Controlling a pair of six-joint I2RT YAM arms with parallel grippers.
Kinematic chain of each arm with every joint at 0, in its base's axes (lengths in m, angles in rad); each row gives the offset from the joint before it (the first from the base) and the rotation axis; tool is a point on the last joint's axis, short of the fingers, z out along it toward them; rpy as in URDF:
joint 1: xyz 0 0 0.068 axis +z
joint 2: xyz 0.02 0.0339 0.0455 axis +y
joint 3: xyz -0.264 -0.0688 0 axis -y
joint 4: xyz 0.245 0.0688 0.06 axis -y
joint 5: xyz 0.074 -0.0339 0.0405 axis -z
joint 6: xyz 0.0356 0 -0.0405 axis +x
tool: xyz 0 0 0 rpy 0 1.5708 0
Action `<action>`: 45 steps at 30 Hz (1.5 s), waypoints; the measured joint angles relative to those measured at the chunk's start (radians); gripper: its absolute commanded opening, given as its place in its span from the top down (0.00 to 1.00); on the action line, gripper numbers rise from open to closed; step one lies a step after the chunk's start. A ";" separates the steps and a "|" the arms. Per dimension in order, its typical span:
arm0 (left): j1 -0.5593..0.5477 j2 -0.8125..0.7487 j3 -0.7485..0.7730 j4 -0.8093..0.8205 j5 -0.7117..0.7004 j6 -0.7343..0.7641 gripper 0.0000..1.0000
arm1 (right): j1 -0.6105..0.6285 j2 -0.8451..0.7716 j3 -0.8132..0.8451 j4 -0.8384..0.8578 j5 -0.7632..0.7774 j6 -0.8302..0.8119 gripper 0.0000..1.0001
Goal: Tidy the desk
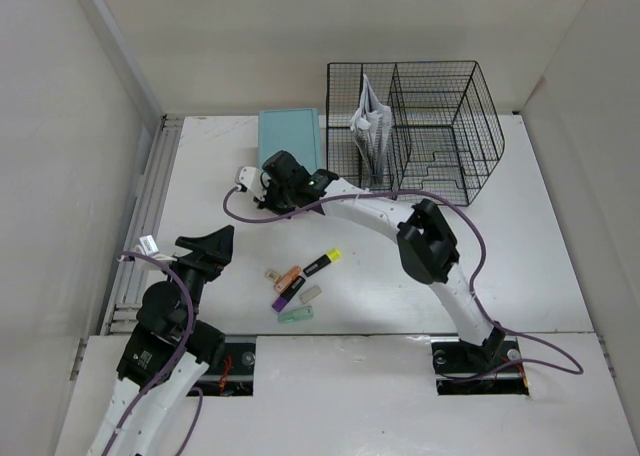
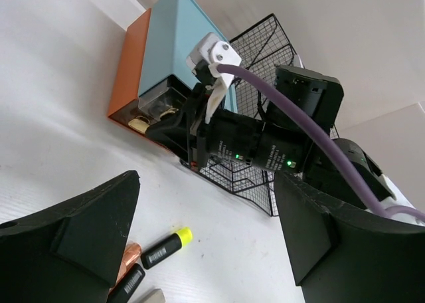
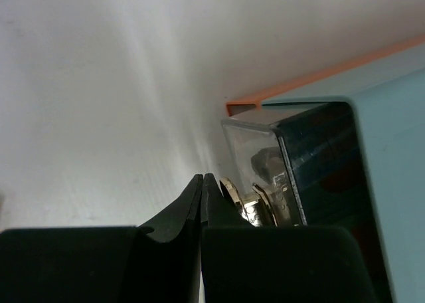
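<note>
Desk surface (image 1: 540, 266): lying white and flat under both arms, with pale walls rising around it.
Drawer box (image 1: 290, 136): sitting at the far edge of the surface, just left of the rack. Its clear drawer (image 3: 252, 153) is showing you a shiny metal handle on its front.
Wire rack (image 1: 440, 126): holding folded papers (image 1: 368, 126) upright in its left compartment.
Highlighters (image 1: 320, 264): lying loose in a cluster mid-surface, outside any container.
Right end effector (image 3: 202, 183): sitting clenched on nothing, its tips just beside the drawer front; you cannot tell whether they are touching it.
Left end effector (image 2: 206, 203): hovering released at near left, gripping nothing.
</note>
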 measured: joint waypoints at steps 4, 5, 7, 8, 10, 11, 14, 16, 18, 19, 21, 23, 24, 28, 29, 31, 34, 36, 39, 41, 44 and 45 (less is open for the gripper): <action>0.000 0.000 0.000 0.000 0.002 0.000 0.22 | 0.000 0.011 -0.002 0.040 0.103 0.014 1.00; 0.000 0.000 0.000 0.000 0.003 0.000 0.22 | 0.000 0.011 -0.002 0.053 0.126 0.019 1.00; 0.000 0.000 0.000 0.001 0.006 0.000 0.22 | 0.000 0.011 -0.003 0.087 0.171 0.027 1.00; 0.000 0.000 0.000 0.003 0.006 0.000 0.22 | 0.000 0.011 -0.006 0.092 0.179 0.029 1.00; 0.000 0.000 -0.001 0.010 0.006 0.000 0.22 | 0.002 0.011 -0.019 0.111 0.208 0.038 1.00; 0.000 0.000 -0.002 0.012 0.007 0.000 0.22 | 0.003 0.011 -0.029 0.118 0.219 0.042 1.00; 0.000 0.000 -0.002 0.019 0.012 0.000 0.23 | 0.003 0.010 -0.045 0.126 0.225 0.050 1.00; 0.000 0.000 -0.002 0.024 0.018 0.000 0.26 | -0.002 0.006 -0.052 0.114 0.156 0.042 0.91; 0.000 0.001 -0.006 0.036 0.025 -0.002 0.29 | -0.008 -0.021 -0.080 0.086 0.050 0.014 0.70; 0.000 0.003 -0.011 0.048 0.032 -0.002 0.32 | -0.012 -0.048 -0.104 0.061 0.011 0.003 0.38; 0.000 0.016 -0.022 0.067 0.045 -0.004 0.37 | -0.013 -0.132 -0.173 0.044 -0.006 -0.010 0.01; 0.000 0.044 -0.036 0.102 0.062 -0.005 0.44 | -0.013 -0.257 -0.266 0.059 0.061 -0.029 0.00; 0.000 0.061 -0.047 0.124 0.072 -0.007 0.48 | -0.010 -0.336 -0.320 0.095 0.117 -0.048 0.00; 0.000 0.175 -0.127 0.284 0.142 -0.023 0.61 | -0.039 -0.629 -0.430 0.206 0.262 -0.088 0.45; 0.000 0.221 -0.156 0.344 0.168 -0.032 0.63 | -0.067 -0.682 -0.429 0.231 0.257 -0.078 0.88; 0.000 0.338 -0.206 0.469 0.220 -0.058 0.63 | -0.135 -0.763 -0.426 0.262 0.226 -0.037 1.00; 0.001 0.602 -0.252 0.684 0.310 -0.098 0.42 | -0.261 -0.831 -0.432 0.271 0.094 0.029 0.61; 0.001 0.784 -0.253 0.814 0.361 -0.117 0.36 | -0.330 -0.842 -0.448 0.268 -0.023 0.068 0.41; 0.001 0.992 -0.240 0.969 0.415 -0.130 0.29 | -0.397 -0.827 -0.481 0.238 -0.209 0.103 0.39; 0.001 1.099 -0.204 1.040 0.435 -0.131 0.27 | -0.428 -0.814 -0.499 0.212 -0.303 0.122 0.44; 0.001 1.230 -0.122 1.132 0.453 -0.132 0.27 | -0.454 -0.821 -0.539 0.203 -0.387 0.142 0.46; 0.000 1.264 -0.094 1.158 0.455 -0.132 0.27 | -0.458 -0.827 -0.551 0.202 -0.406 0.150 0.46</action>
